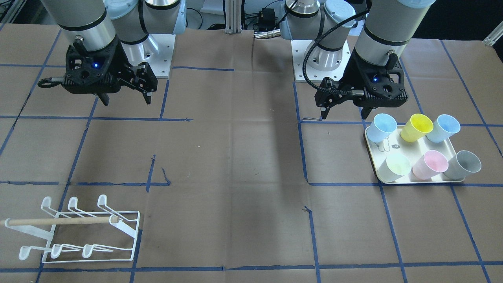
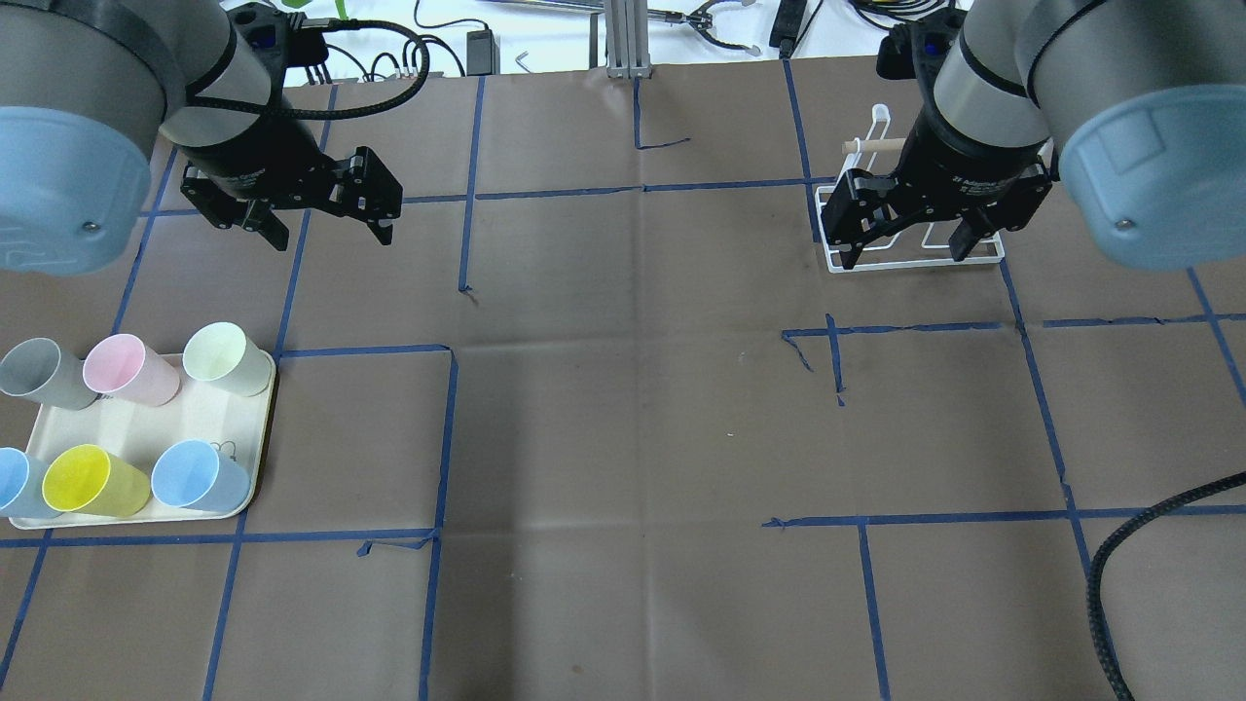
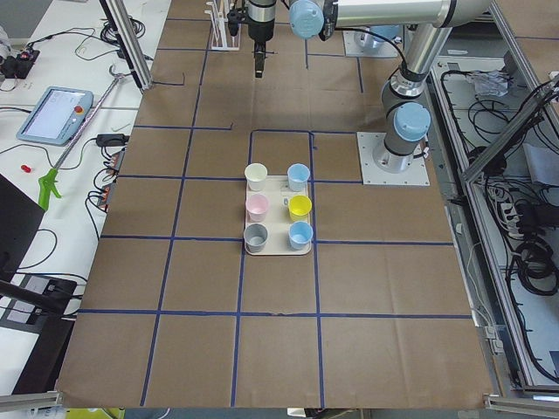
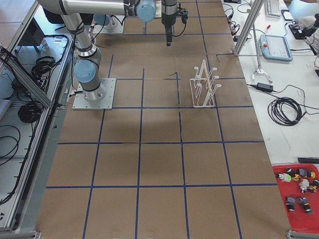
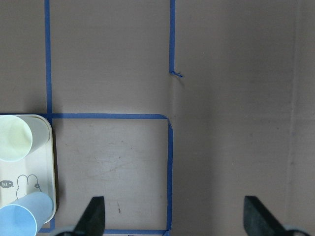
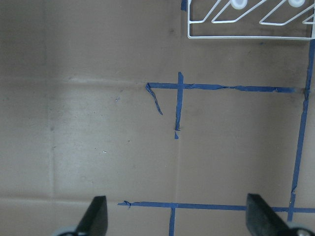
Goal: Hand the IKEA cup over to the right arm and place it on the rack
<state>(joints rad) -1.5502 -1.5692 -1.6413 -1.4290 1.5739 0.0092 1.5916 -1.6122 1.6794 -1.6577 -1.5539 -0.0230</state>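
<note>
Across table: brown paper cover [image 1: 235, 157], blue tape grid [image 1: 303, 157]. Side benches: cables, teach pendant [image 3: 54, 113], red bin [image 4: 304, 221].

Cream bunny-print tray [image 1: 383, 147], robot's left side, six upright plastic cups:
- pale blue cup [image 1: 382, 127]
- second pale blue cup [image 1: 444, 127]
- yellow cup [image 1: 416, 127]
- pink cup [image 1: 430, 164]
- grey cup [image 1: 463, 164]
- pale green cup [image 1: 395, 167]

One white wire rack with wooden dowel [image 1: 59, 221], right side.

Left gripper [image 2: 331, 234], right gripper [image 2: 905, 253]: both jaws wide apart, nothing held, above table.
</note>
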